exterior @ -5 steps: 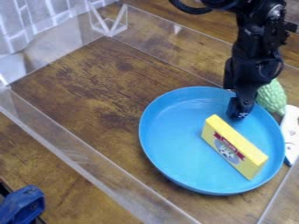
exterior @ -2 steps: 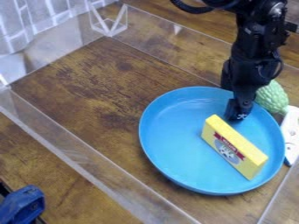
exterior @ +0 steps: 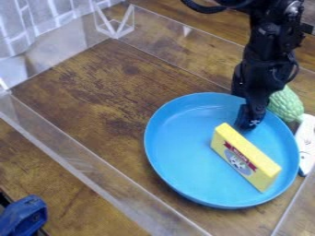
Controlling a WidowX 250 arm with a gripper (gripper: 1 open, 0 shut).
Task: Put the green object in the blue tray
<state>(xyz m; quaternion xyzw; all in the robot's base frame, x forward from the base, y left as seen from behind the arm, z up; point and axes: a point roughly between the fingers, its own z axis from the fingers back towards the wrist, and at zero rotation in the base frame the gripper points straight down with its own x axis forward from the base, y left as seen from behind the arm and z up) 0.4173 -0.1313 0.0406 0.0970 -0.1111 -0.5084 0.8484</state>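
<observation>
Camera view, now.

Plate (exterior: 185,157): round, blue, shallow, low raised rim; lies on wood table (exterior: 87,101), center to R of img. Block (exterior: 246,157): yellow, rectangular, label on face; lies inside plate, R half, set diagonally, upper end toward plate center, lower end toward R rim.

Arm (exterior: 274,32): black, enters at top R, runs down to upper R part of plate. Claw (exterior: 251,112): at lower end of arm, pointing down, over plate's upper R edge area, above block's upper end. Finger state: cannot tell; claw is dark and parts overlap. Contact w/ plate: cannot tell.

Green obj. (exterior: 288,105): pale green, bumpy surface; outside plate, just beyond upper R rim, on R side of claw. Partly hidden behind arm/claw, so full outline n/a. Whether claw touches it: cannot tell.

White item (exterior: 307,143): at R edge of img, below green obj., beside plate's R rim; partly cut off by frame.

Blue item (exterior: 22,217): lower L corner, well apart from plate; type unclear.

Clear panel (exterior: 92,152): transparent strip, runs diagonally from upper L toward bottom, L of plate.
</observation>
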